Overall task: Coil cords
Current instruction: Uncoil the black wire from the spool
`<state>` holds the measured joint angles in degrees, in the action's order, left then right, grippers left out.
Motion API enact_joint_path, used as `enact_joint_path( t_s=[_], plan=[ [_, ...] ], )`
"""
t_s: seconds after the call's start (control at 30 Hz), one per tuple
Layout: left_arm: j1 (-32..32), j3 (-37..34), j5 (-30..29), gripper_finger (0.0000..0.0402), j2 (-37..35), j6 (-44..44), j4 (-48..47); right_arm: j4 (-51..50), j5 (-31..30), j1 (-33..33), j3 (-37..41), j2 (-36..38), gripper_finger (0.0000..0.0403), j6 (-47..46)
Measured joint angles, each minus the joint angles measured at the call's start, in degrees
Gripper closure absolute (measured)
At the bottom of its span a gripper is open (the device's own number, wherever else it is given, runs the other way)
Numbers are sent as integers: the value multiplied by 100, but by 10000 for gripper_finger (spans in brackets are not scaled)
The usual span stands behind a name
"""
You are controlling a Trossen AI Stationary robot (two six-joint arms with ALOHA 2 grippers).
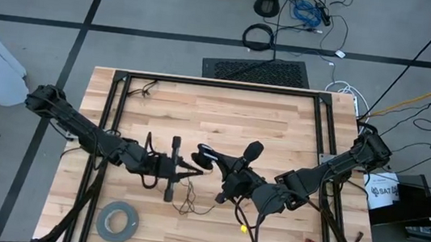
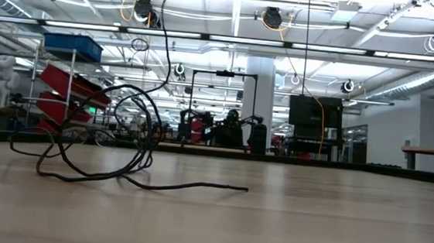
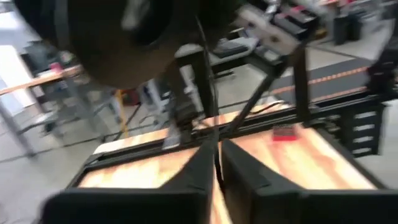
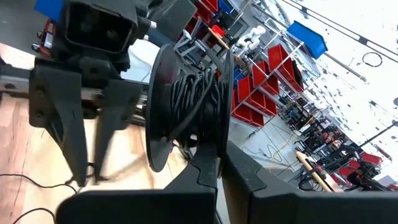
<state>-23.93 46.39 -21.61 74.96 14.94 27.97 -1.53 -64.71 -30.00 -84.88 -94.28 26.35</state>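
Two grippers mid-table: left gripper [image 1: 186, 166] jaws clenched on the thin wire [image 2: 119, 177], right gripper [image 4: 214, 165] jaws grasping the spool [image 4: 186, 115].

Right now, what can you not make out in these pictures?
- Left wrist view: the spool is motion-blurred and cut by the top edge.
- Low view: what holds the wire up is above the top edge.
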Motion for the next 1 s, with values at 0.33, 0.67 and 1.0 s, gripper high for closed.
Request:
enact_joint_path(
  t_s=[0.33, 0.67, 1.0],
  plan=[
    [-318, 347, 661, 398, -161, 427, 9, -364, 0, 0, 0, 0, 403, -176],
    [-945, 354, -915, 400, -1365, 692, -1328, -422, -9, -192, 0, 4, 403, -177],
    [-1340, 354, -1662, 379, -2365, -638, -3081, -320, 147, -318, -205, 39, 403, -12]
  ],
)
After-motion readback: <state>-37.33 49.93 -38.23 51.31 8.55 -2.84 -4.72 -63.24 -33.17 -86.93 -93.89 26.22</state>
